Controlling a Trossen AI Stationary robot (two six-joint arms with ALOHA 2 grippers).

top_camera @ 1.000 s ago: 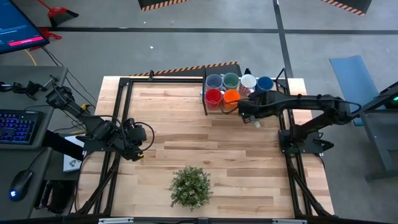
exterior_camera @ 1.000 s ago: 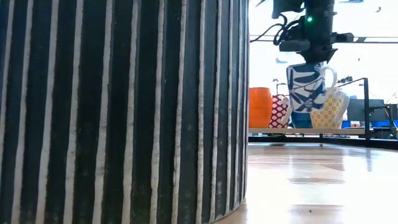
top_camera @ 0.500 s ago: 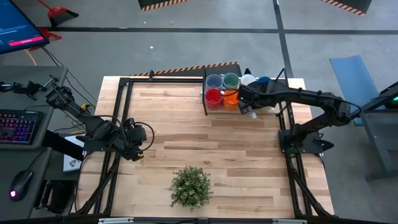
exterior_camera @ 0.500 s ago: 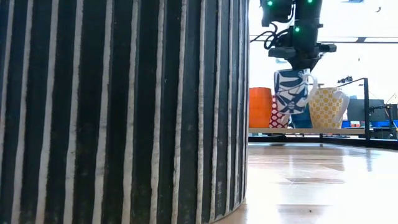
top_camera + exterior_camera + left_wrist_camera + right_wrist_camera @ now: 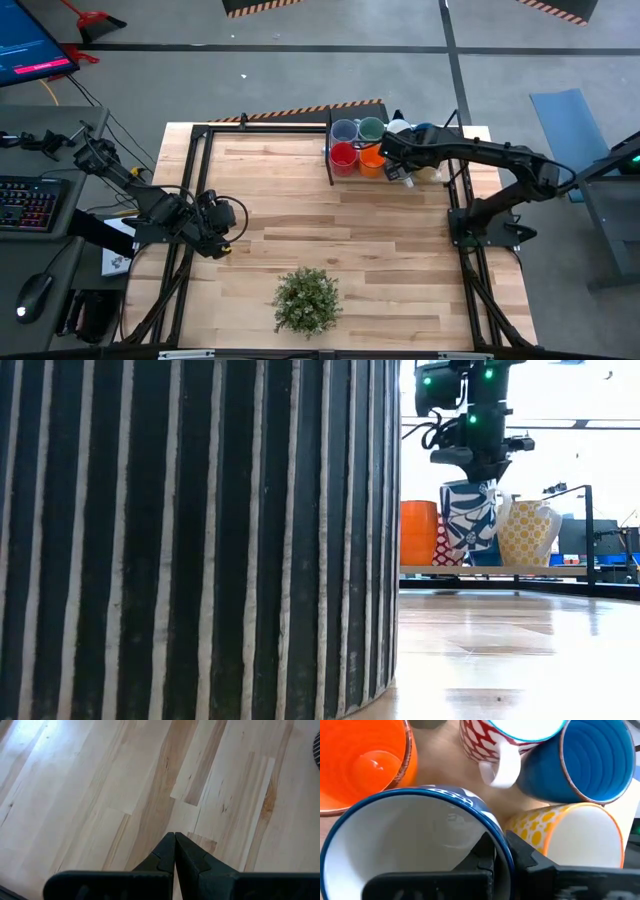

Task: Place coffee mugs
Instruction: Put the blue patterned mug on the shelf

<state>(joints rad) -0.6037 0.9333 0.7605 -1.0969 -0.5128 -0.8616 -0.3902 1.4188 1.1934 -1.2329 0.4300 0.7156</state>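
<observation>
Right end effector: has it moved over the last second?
Yes. In the high view the right end effector, shut on the blue-and-white mug, has shifted toward the orange mug; the low view shows it lower, nearer the shelf.

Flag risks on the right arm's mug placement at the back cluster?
1. Right gripper pinches only the rim of the blue-patterned mug; it may tip or slip on release.
2. Crowded spot: the orange mug, blue mug and yellow-dotted mug sit close, so lowering could knock one.
</observation>
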